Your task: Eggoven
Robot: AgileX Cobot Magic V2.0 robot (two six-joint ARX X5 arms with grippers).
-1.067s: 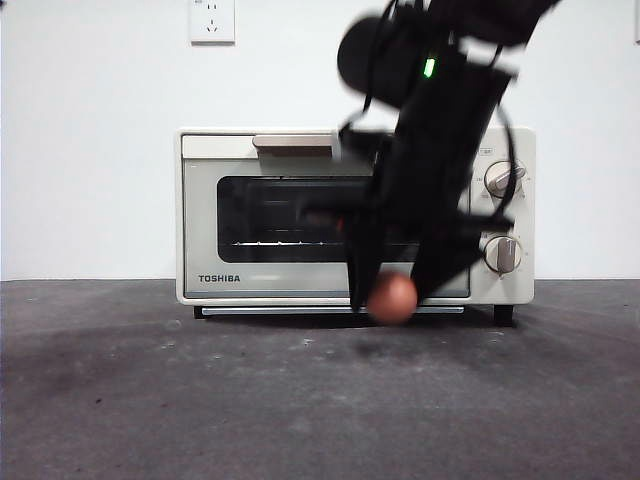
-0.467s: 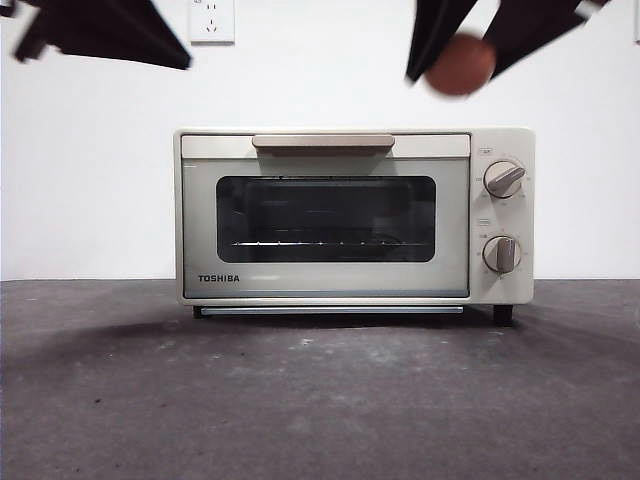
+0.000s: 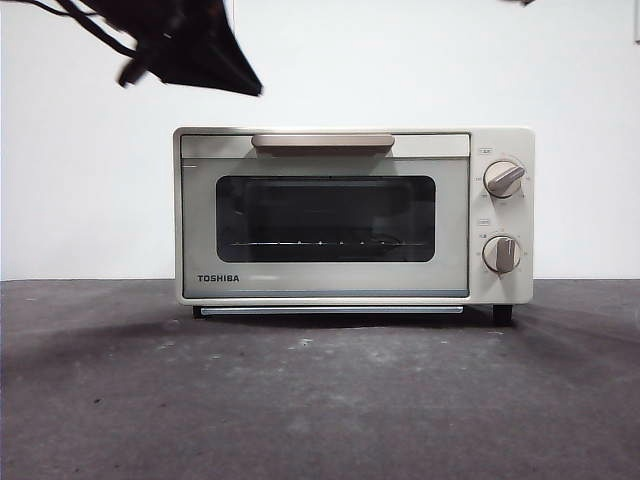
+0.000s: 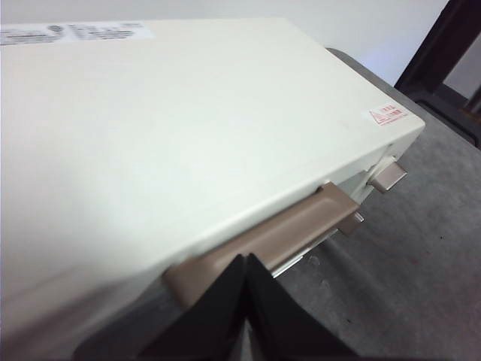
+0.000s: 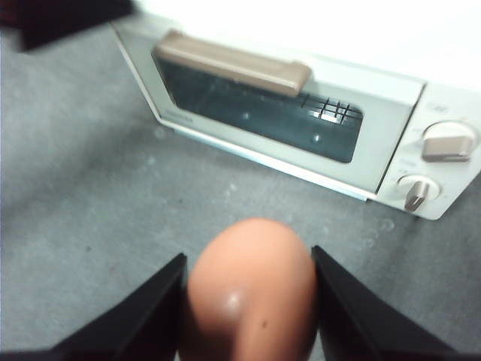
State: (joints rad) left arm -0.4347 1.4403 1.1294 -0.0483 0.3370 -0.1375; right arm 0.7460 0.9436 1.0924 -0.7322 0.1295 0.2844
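The cream TOSHIBA toaster oven [image 3: 350,215] stands on the dark table with its door closed; it has a dark glass window, a tan handle [image 3: 322,142] and two grey knobs. My left gripper [image 4: 246,265] is shut and empty, just above the oven's top and close to the handle [image 4: 278,237]; it shows as a dark shape at the front view's top left [image 3: 195,50]. My right gripper [image 5: 248,274] is shut on the reddish-brown egg [image 5: 252,293] and holds it high above the table in front of the oven [image 5: 301,128]. The egg is out of the front view.
A white wall with a socket [image 3: 212,20] stands behind the oven. The dark grey table [image 3: 320,400] stretches in front of the oven.
The right gripper lifted the egg from the table in front of the oven up and out of the front view. The left gripper came in at the top left toward the oven's handle.
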